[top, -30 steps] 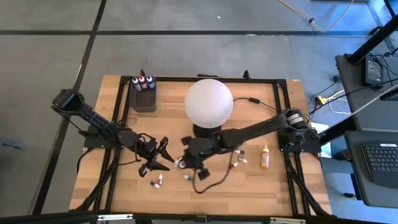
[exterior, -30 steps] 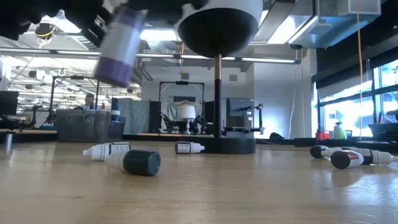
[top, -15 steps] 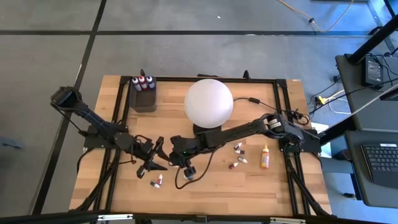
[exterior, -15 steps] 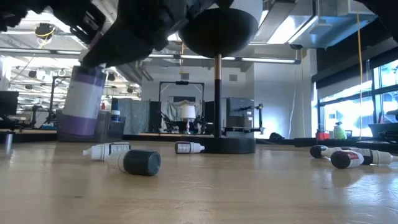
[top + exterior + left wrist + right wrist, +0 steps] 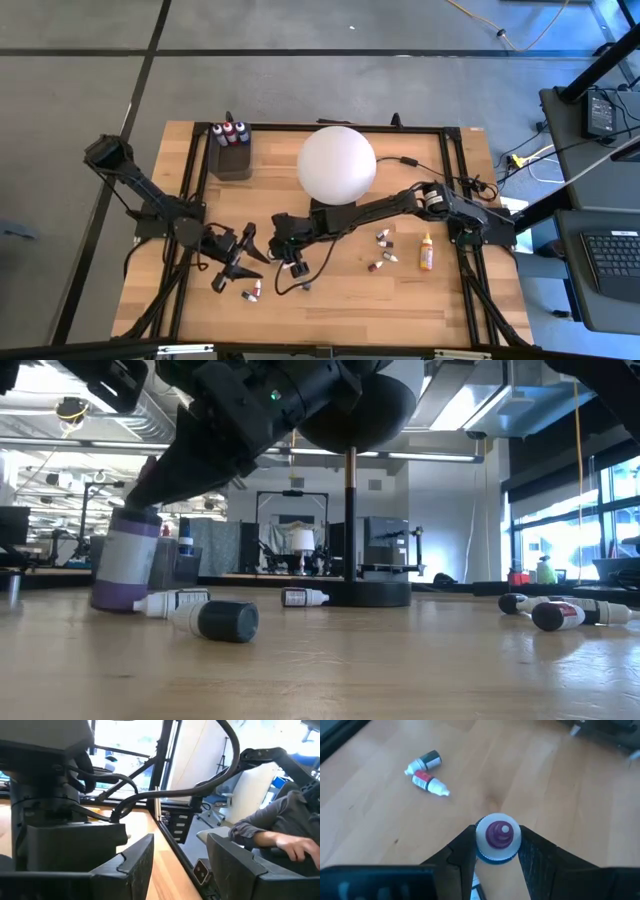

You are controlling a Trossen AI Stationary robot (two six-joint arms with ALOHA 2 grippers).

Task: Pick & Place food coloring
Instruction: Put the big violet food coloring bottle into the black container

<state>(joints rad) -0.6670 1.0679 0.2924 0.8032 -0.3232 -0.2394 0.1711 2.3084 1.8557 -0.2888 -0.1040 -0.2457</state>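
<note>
My right gripper (image 5: 293, 260) reaches across to the table's left half and is shut on a purple-labelled dropper bottle (image 5: 125, 565), which stands upright left of the lying bottles (image 5: 200, 615). My left gripper (image 5: 233, 266) waits open just left of it, touching nothing. Two small bottles (image 5: 252, 293) lie near both grippers and show in the right wrist view as well (image 5: 426, 769). Four more bottles (image 5: 382, 252) and the taller orange bottle (image 5: 427, 252) lie on the right half. Three bottles (image 5: 228, 131) stand in the dark grey tray (image 5: 232, 163). My right gripper pinches the purple bottle at its top, by the white collar (image 5: 492, 851) under the purple dropper tip (image 5: 499, 831), between the two fingers (image 5: 462, 851). The fingers come from above, slanting from the table's right. The bottle stands upright with its base (image 5: 115, 603) at the table top.
The big white globe lamp (image 5: 336, 165) stands on its dark base at the table's far middle, right behind the right arm. A cable (image 5: 285, 285) loops below the right gripper. Bare wood lies along the near edge (image 5: 380, 310). A person's arm (image 5: 280, 837) shows beyond the table.
My right gripper has moved toward the table's left edge and down, carrying the purple bottle. The bottle, first tilted and well above the table, has come upright and its base is now at the table top. My left gripper has drawn back a little toward the left and near edges.
</note>
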